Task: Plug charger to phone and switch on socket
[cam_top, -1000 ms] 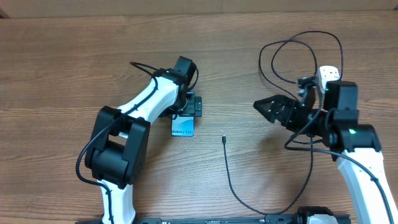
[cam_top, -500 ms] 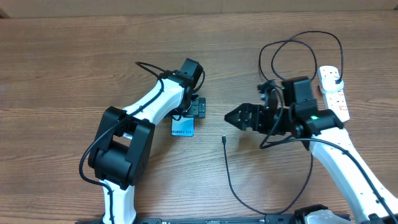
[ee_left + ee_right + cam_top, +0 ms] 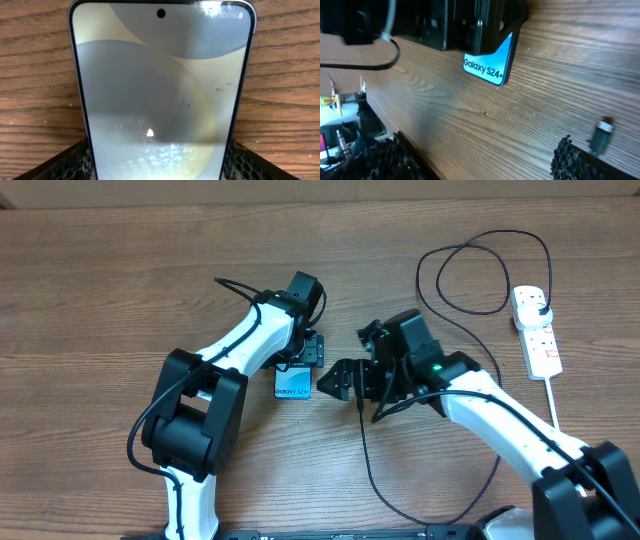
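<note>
1. The phone (image 3: pixel 293 386) lies flat on the table (image 3: pixel 100 280), near the middle, with its screen facing up. Its near end shows a blue part with the words "Galaxy S24+".
2. The left end effector (image 3: pixel 300 366) sits over the far part of the phone. In the left wrist view its two fingers (image 3: pixel 67 162) press on the long sides of the phone, one on each side. So it is clamped on the phone.
3. The right end effector (image 3: pixel 325 382) is just beside the phone and points at it. Its two fingers (image 3: pixel 382 157) are wide apart and hold nothing.
4. The charger (image 3: pixel 365 448) is a thin black wire on the table. Its connector tip (image 3: pixel 601 135) lies loose on the wood, just beside one finger of the right end effector. The tip is near the phone but does not touch it.
5. From the tip the wire runs to the near edge of the table. It bends round, goes up in a big loop, and reaches the far end of the socket (image 3: pixel 538 338).
6. The socket is a long white strip at the right side of the table, well apart from the phone. I cannot tell if its switches are on or off.
</note>
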